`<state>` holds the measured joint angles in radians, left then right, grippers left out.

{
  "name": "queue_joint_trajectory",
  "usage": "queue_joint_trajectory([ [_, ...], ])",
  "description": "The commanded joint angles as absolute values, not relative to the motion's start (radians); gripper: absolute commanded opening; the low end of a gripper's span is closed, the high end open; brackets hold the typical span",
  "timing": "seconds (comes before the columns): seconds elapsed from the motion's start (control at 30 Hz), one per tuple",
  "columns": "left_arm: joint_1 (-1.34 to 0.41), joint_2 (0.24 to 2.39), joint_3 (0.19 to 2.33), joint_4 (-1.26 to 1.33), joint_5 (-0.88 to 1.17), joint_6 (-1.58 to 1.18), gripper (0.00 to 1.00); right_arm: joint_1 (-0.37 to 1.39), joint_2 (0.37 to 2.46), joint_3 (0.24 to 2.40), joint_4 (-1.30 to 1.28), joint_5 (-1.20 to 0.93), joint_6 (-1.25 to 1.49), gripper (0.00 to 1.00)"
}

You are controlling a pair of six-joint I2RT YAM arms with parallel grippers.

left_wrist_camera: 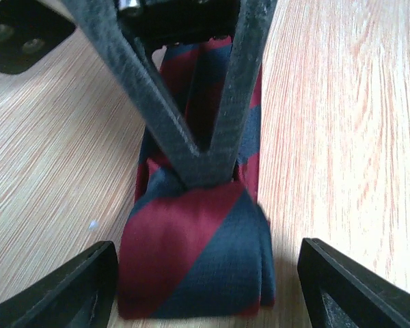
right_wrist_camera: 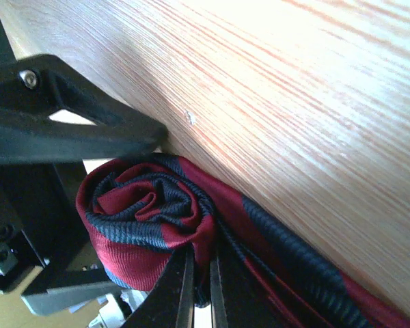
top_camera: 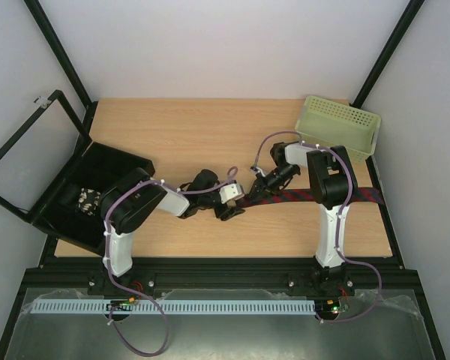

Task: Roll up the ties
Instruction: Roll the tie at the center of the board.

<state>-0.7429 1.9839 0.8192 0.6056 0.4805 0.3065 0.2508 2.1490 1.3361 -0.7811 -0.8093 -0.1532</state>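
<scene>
Left wrist view: left fingers (left_wrist_camera: pixel 61 294) cropped by the bottom edge; base of the tie (left_wrist_camera: pixel 191 260) roll just in frame. Right wrist view: right fingers (right_wrist_camera: pixel 172 307) cut off at bottom; tie tail leaves frame beyond them, lower right. Top view: tie stretch behind the right fingers hidden under right arm (top_camera: pixel 326 187); roll too small to resolve.

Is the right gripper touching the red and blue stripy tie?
Touching. The right wrist view shows the right gripper pinched shut on the striped tie, with fabric squeezed between its two fingertips just beside the rolled-up part.
</scene>
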Motion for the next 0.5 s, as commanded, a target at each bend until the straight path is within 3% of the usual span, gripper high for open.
queue_joint_trajectory([
  [0.0, -0.712, 1.961, 0.747, 0.660, 0.542, 0.285, 0.77, 0.253, 2.225, 1.293, -0.733, -0.578, -0.143, 0.01],
  [0.2, -0.713, 2.018, 0.769, 0.779, 0.539, 0.260, 0.78, 0.253, 2.230, 1.308, -0.736, -0.551, -0.142, 0.01],
  [0.3, -0.714, 2.060, 0.810, 0.803, 0.568, 0.226, 0.74, 0.253, 2.226, 1.308, -0.730, -0.559, -0.139, 0.01],
  [0.47, -0.728, 2.080, 0.834, 0.757, 0.563, 0.232, 0.46, 0.253, 2.208, 1.315, -0.722, -0.580, -0.125, 0.02],
])
